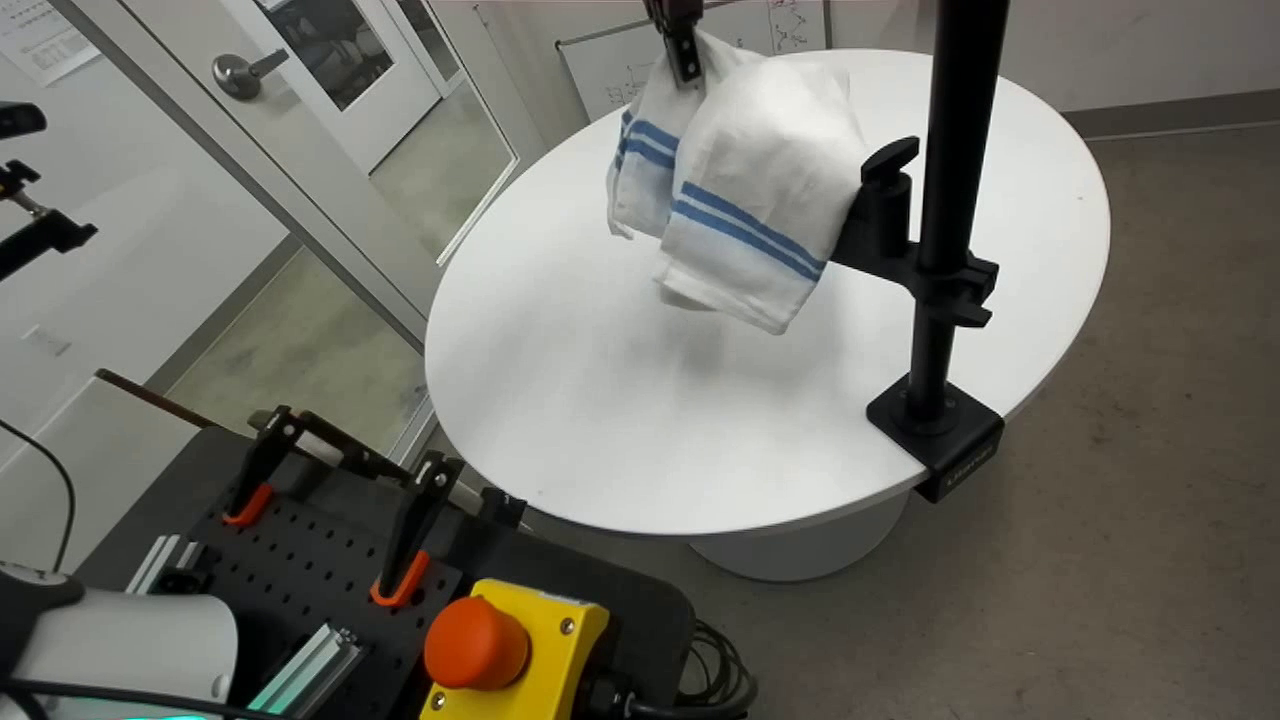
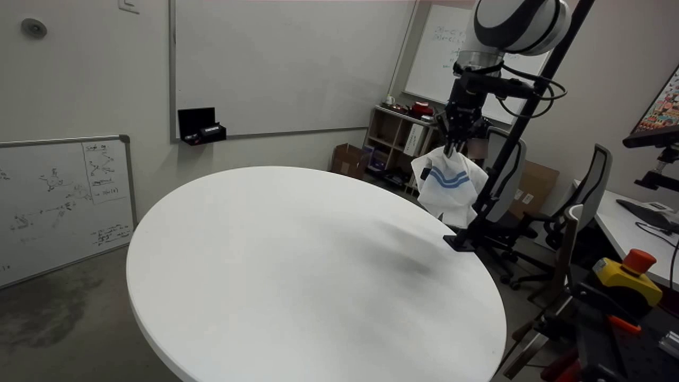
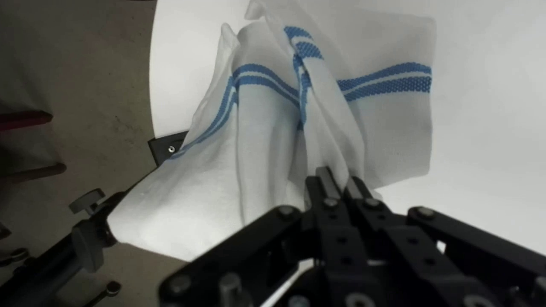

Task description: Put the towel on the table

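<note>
The towel is white with pairs of blue stripes and hangs in folds in both exterior views (image 1: 765, 165) (image 2: 451, 199) and in the wrist view (image 3: 264, 140). My gripper (image 1: 686, 72) is shut on a bunched upper part of it, and its fingertips pinch the cloth in the wrist view (image 3: 341, 183). In an exterior view the gripper (image 2: 451, 149) points down with the towel below it. The round white table (image 1: 600, 400) is under the towel; it also shows in an exterior view (image 2: 276, 276). Shadows lie on the tabletop, and the towel hangs above it.
A black pole (image 1: 945, 200) is clamped to the table edge, and its side bracket (image 1: 880, 240) is close to the towel. A yellow box with a red button (image 1: 520, 650) stands on a black bench. A glass door (image 1: 330, 150) and whiteboards (image 2: 63, 201) surround the table.
</note>
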